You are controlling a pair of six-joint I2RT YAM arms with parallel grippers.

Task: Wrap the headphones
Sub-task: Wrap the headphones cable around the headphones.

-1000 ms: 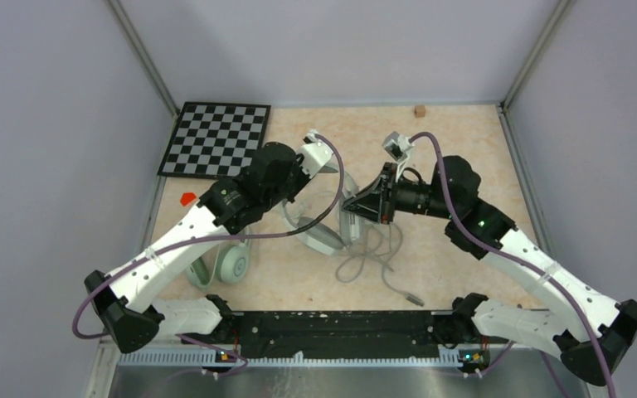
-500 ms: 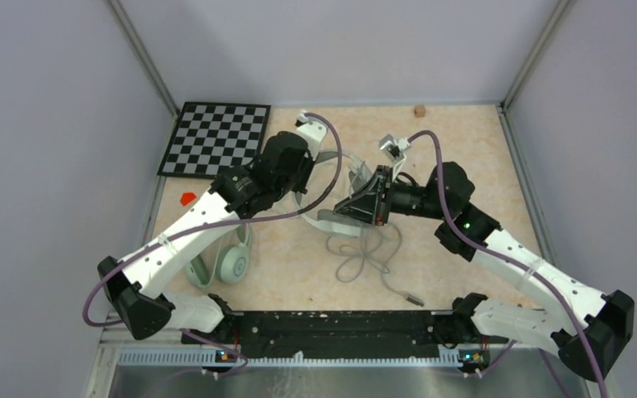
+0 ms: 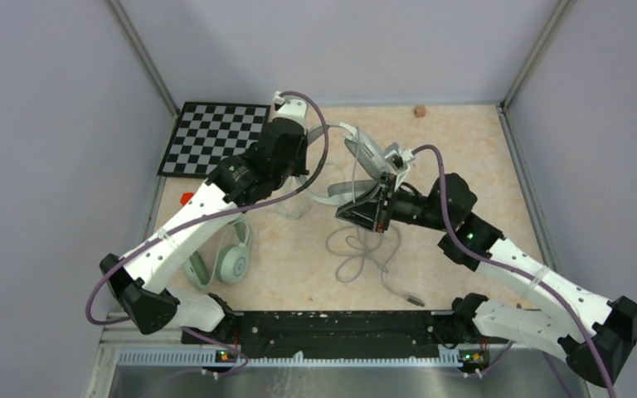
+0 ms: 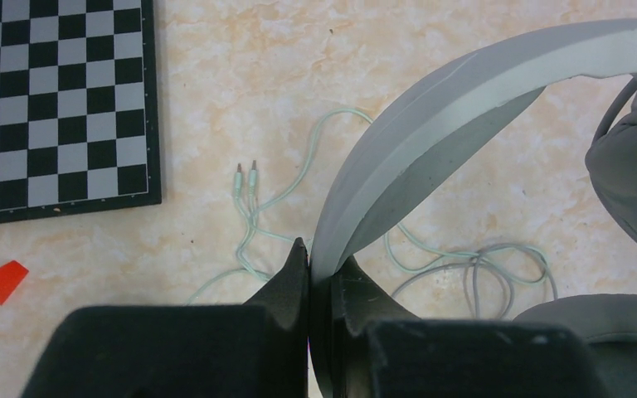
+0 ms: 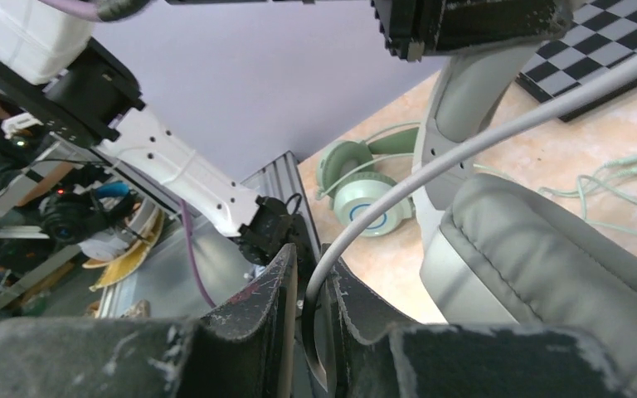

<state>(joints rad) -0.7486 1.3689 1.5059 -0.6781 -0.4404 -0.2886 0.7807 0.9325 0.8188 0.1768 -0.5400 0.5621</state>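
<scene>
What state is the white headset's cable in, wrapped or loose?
Loose: the grey cable sprawls in loops on the table, plug end free; the right gripper pinches one stretch.

White-grey headset (image 4: 464, 99) hangs above the table (image 3: 464, 149), grey cable (image 3: 365, 257) trailing down — mint-green headset (image 3: 232, 264) lies flat, left side.

Top: high at rear, looking down. Left wrist: close, downward. Right wrist: close, sideways. All share white headset (image 4: 431, 124).
</scene>
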